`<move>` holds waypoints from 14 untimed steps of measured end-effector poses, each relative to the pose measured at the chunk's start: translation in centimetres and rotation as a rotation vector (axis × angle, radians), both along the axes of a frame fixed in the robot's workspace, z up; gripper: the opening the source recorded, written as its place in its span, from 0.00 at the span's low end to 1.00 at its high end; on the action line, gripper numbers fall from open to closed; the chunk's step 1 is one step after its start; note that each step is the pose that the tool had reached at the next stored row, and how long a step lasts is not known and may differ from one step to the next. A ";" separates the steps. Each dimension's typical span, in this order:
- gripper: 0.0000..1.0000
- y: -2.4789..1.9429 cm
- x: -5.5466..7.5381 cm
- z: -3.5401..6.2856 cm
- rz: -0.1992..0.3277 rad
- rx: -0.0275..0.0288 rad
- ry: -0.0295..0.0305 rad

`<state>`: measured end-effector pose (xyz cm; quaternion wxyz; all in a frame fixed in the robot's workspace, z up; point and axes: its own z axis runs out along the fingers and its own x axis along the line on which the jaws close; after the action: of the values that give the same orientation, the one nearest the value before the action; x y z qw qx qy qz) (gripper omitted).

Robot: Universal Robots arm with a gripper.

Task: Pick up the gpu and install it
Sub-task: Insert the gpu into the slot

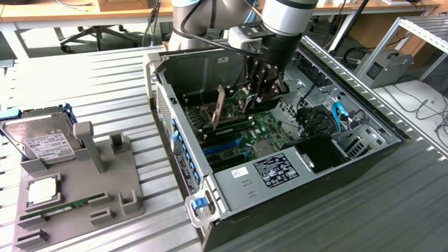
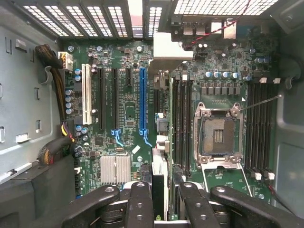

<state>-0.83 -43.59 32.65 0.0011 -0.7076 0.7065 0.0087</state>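
Gripper (image 1: pixel 268 94) clamping gpu (image 1: pixel 218 107) edge-on, inside computer case (image 1: pixel 336 173)

Computer case (image 1: pixel 231 184): lies open on its side on the bench (image 1: pixel 84 73).
Motherboard (image 2: pixel 123 123): blue slot (image 2: pixel 142 99), white slot (image 2: pixel 87 95), empty CPU socket (image 2: pixel 218 135).
Grey holder (image 1: pixel 77 194): at the exterior view's left, beside the case.
Hard drive (image 1: pixel 45 142): silver, labelled, on the holder's far end.
RAM stick (image 1: pixel 66 207): green, in a holder groove.
Office chair (image 1: pixel 98 34): beyond the bench.
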 end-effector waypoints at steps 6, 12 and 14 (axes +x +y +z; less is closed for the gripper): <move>0.27 -0.16 0.0 0.00 0.000 0.0000 0.0000; 0.27 -0.31 0.0 0.00 0.000 0.0000 0.0000; 0.27 -0.35 0.0 0.00 0.000 -0.0001 0.0000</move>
<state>-0.83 -43.94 32.65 0.0011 -0.7077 0.7065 0.0086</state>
